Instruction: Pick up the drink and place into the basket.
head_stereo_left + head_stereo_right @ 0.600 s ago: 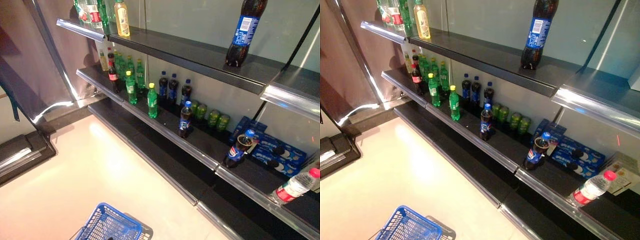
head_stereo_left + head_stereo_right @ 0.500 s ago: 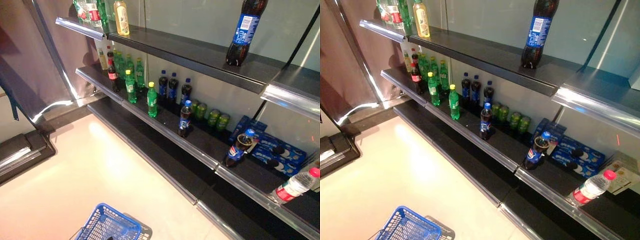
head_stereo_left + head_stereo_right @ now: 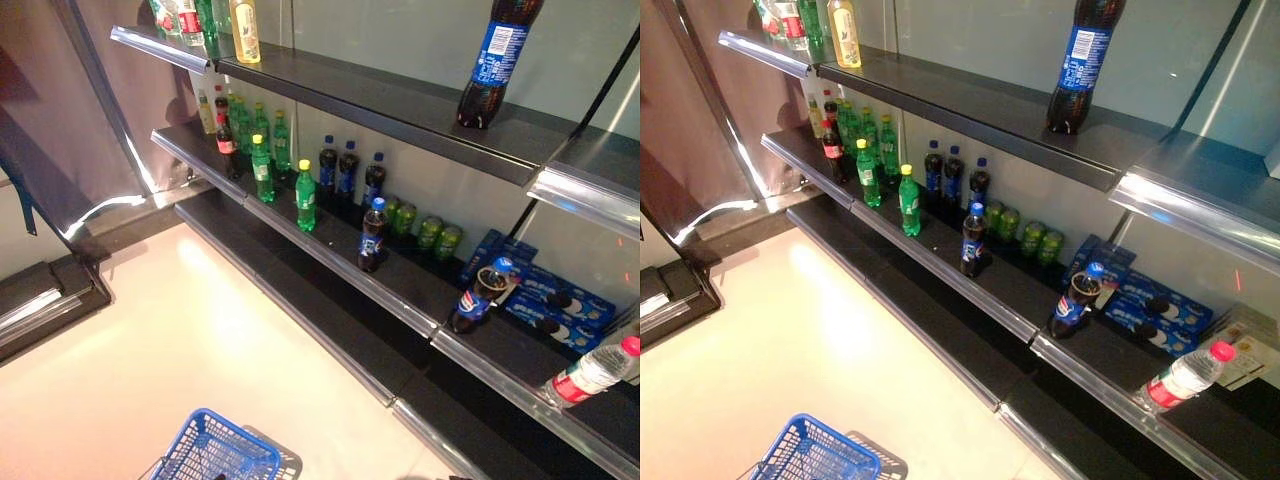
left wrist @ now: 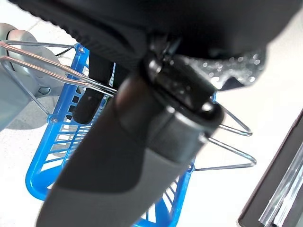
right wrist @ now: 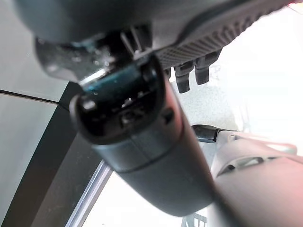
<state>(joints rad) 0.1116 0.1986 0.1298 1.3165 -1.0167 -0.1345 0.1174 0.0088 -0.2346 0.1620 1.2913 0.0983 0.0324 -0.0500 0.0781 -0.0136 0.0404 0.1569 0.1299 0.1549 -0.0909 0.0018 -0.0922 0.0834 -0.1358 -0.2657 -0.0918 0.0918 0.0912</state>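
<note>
Blue basket low above the floor at the left, drinks well apart from it on the shelves to the right.

The left hand shows only in its own wrist view, its fingers curled round the basket's wire handles, with the blue basket hanging just below it. Rightward, the middle shelf carries green bottles, then a dark cola bottle with a blue cap standing alone near the shelf's front edge, and another dark bottle leaning further right. A large cola bottle stands on the upper shelf. The right hand appears only in its wrist view, by the shelf edge, holding nothing there, fingers short and bent; whether it is truly closed I cannot tell.
</note>
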